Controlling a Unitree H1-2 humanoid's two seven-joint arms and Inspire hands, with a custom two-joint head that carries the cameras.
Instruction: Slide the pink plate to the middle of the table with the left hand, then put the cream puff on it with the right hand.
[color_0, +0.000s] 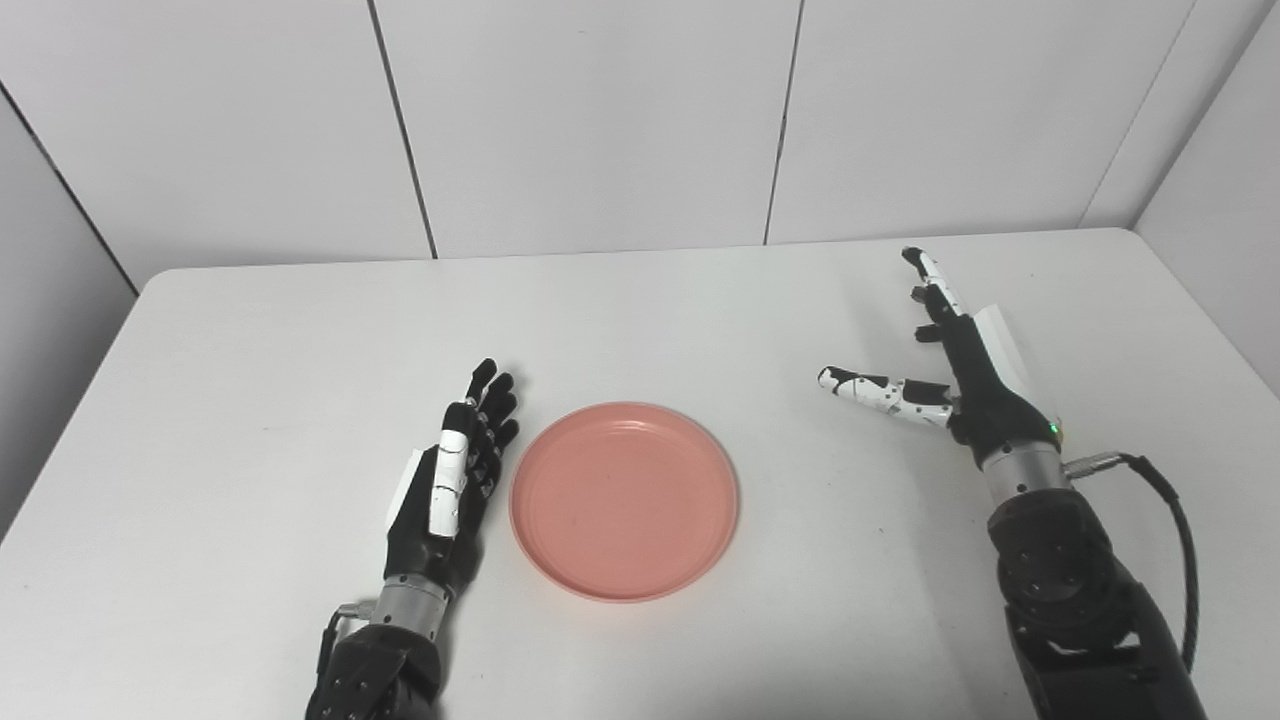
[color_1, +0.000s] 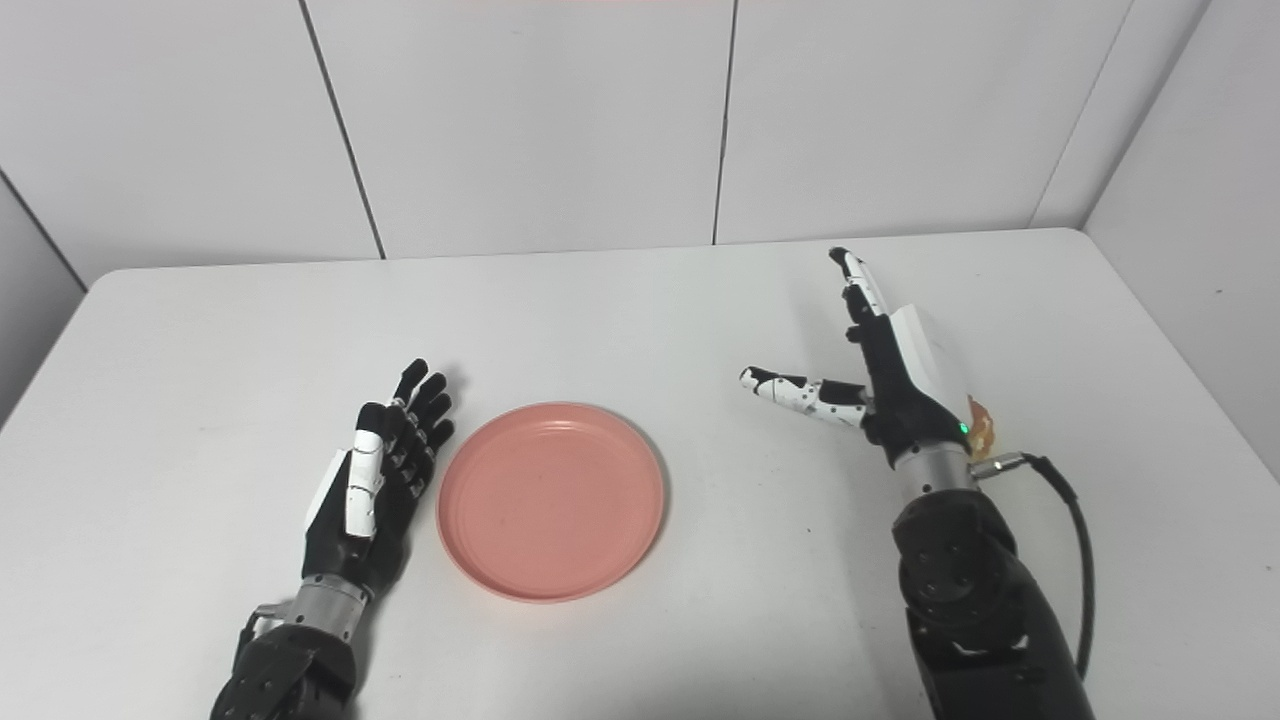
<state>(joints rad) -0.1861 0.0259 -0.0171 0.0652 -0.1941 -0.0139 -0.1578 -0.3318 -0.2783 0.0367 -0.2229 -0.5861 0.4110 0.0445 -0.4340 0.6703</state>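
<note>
Resting beside the pink plate (color_0: 624, 499), the left robot hand (color_0: 452, 487) lies open, empty; the right robot hand (color_0: 952, 362) spreads empty too.

Bright, even overhead light; soft faint shadows beside the hands and plate (color_0: 625, 500) on the table (color_0: 250, 400); both views sharp, no glare

A lab test cell: bare white table (color_0: 250, 400) boxed in by plain white panel walls (color_0: 600, 120).
</note>
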